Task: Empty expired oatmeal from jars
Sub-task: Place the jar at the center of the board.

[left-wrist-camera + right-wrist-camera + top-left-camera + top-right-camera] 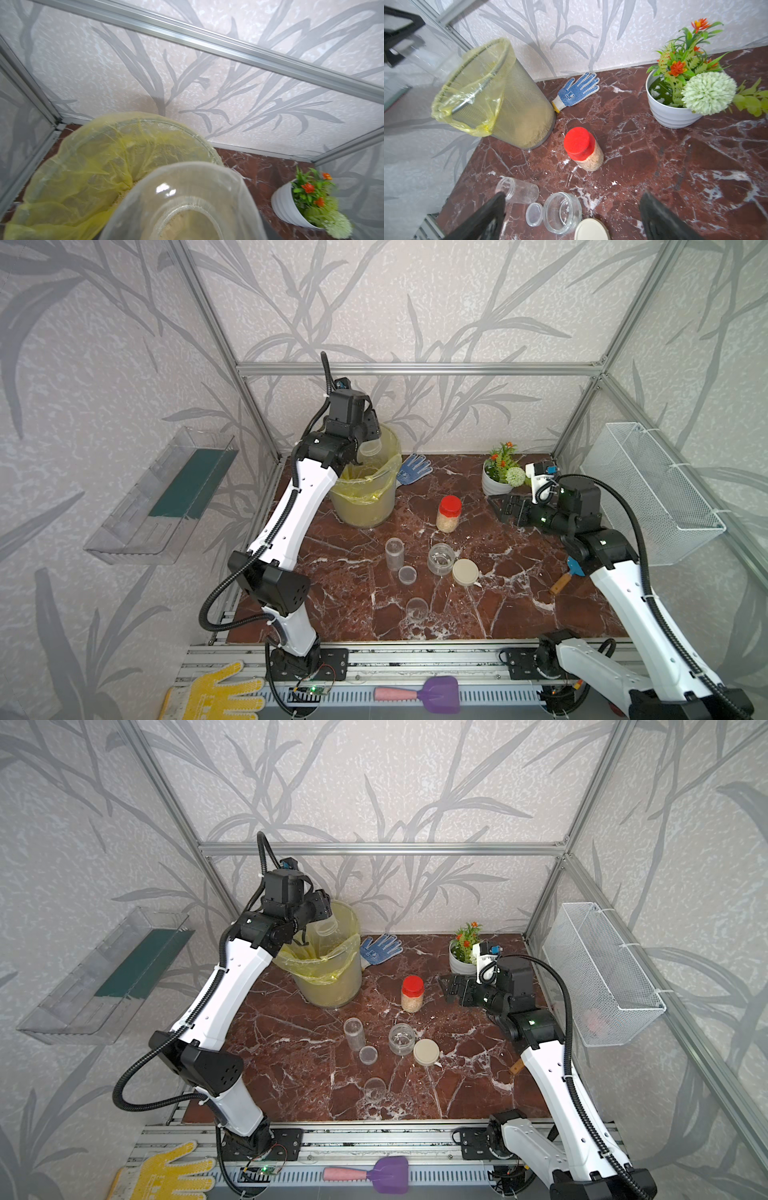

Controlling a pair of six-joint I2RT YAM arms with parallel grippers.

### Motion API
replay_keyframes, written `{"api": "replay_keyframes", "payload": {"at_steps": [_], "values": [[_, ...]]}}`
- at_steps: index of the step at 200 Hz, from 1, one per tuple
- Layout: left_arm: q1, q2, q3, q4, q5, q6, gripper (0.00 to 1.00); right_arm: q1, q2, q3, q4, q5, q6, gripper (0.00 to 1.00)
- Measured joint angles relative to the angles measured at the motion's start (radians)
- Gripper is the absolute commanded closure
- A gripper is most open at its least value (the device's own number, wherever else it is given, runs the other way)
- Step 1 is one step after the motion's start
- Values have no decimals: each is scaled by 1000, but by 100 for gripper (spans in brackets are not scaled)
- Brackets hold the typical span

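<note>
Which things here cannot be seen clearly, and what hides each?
- Grip of the left gripper on the held jar: in both top views its wrist covers the fingers; left wrist view, the jar fills the bottom middle of the frame.
- Oatmeal left in that jar: left wrist view, blurred, cut by the edge.
- Tool beside the right arm: top view, the arm covers part.
- Pink thing in the wire basket: top view, mesh blurs it.

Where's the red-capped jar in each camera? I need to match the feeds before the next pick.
Top view: the red-capped jar stands upright mid-table, right of the yellow-lined bin.
Top view: same spot, right of the bin.
Left wrist: not in it.
Right wrist: near the middle of the picture, upright, close to the bin's base.
Shared landmark: the yellow-lined bin, which shows in all four views.
</note>
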Motion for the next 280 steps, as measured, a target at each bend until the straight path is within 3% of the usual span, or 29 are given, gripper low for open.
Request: {"api": "replay_keyframes", "payload": {"at_steps": [28, 67, 128, 185, 237, 280], "values": [[-68, -103, -142, 106, 10, -164, 100, 0, -2, -5, 60, -31, 110, 0], [-207, -255, -414, 312, -20, -394, 100, 0, -41, -104, 177, -42, 329, 6], [-426, -341, -692, 555, -225, -626, 100, 2, -180, -261, 301, -51, 629, 2], [-626, -327, -761, 727, -446, -752, 100, 95, -290, -309, 349, -12, 783, 1], [-653, -232, -787, 840, -512, -916, 100, 330, -261, -366, 457, 157, 843, 1], [-664, -215, -800, 828, -511, -1036, 100, 390, -212, -408, 580, 251, 879, 1]]}}
